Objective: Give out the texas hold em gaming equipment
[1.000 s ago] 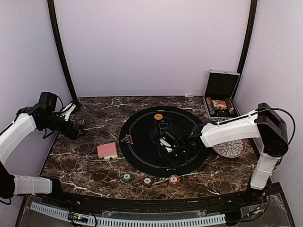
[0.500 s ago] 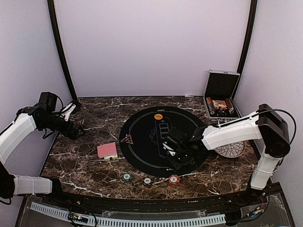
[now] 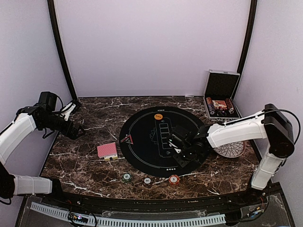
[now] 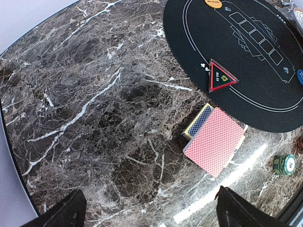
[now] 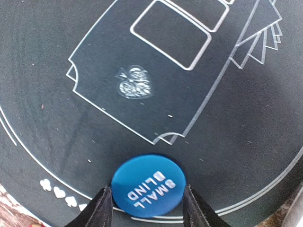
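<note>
My right gripper (image 5: 147, 208) is shut on a blue disc marked SMALL BLIND (image 5: 148, 186), one finger on each side of its rim, low over the round black mat (image 5: 236, 132). In the top view the right gripper (image 3: 183, 157) is over the mat's right half. An orange disc (image 3: 158, 116) lies at the mat's far edge. A red-backed card deck (image 3: 107, 150) lies left of the mat and also shows in the left wrist view (image 4: 215, 146). Green (image 3: 127, 177), black (image 3: 147, 180) and red (image 3: 174, 179) chips lie near the front edge. My left gripper (image 4: 151, 213) is open and empty over bare marble.
A red triangular ALL IN marker (image 4: 220, 77) sits on the mat's left edge. A white patterned plate (image 3: 233, 150) lies right of the mat under the right arm. An open silver-edged case (image 3: 220, 97) with chips stands at the back right.
My right gripper has moved to the right across the mat. The left arm has not moved.
</note>
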Action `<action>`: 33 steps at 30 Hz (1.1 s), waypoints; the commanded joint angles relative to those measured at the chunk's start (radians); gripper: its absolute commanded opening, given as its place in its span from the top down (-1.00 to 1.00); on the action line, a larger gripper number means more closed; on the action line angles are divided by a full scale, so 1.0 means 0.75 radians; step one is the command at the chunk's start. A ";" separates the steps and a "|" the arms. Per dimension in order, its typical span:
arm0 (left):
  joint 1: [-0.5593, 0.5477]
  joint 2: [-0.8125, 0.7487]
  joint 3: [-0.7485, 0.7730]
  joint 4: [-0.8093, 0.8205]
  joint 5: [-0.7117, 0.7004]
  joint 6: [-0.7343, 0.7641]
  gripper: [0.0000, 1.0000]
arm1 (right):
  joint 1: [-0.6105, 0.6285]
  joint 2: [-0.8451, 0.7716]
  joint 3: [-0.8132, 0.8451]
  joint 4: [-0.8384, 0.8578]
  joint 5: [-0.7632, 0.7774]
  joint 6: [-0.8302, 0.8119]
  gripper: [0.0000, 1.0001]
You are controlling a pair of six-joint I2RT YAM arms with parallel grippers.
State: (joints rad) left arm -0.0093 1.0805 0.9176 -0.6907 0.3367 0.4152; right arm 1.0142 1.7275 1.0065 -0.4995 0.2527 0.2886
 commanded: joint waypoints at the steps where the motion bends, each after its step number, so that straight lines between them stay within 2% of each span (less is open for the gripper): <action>1: 0.000 -0.005 0.044 -0.036 0.018 0.014 -0.97 | -0.008 -0.093 0.015 -0.063 0.009 0.014 -0.08; 8: 0.000 0.001 0.056 -0.045 0.010 0.020 -0.97 | 0.004 -0.227 0.135 -0.206 -0.010 0.055 -0.34; 16: 0.000 -0.003 0.070 -0.062 0.009 0.030 -0.97 | 0.213 -0.325 0.161 -0.378 -0.080 0.132 -0.64; 26: 0.000 0.000 0.098 -0.093 0.023 0.030 -0.98 | 0.377 -0.223 0.145 -0.355 -0.131 0.138 -0.84; 33: 0.000 -0.005 0.105 -0.105 0.027 0.032 -0.98 | 0.398 -0.165 0.140 -0.338 -0.134 0.120 -0.89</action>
State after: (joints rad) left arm -0.0093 1.0851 0.9665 -0.7361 0.3374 0.4301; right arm 1.3003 1.5879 1.1110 -0.7692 0.1577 0.3805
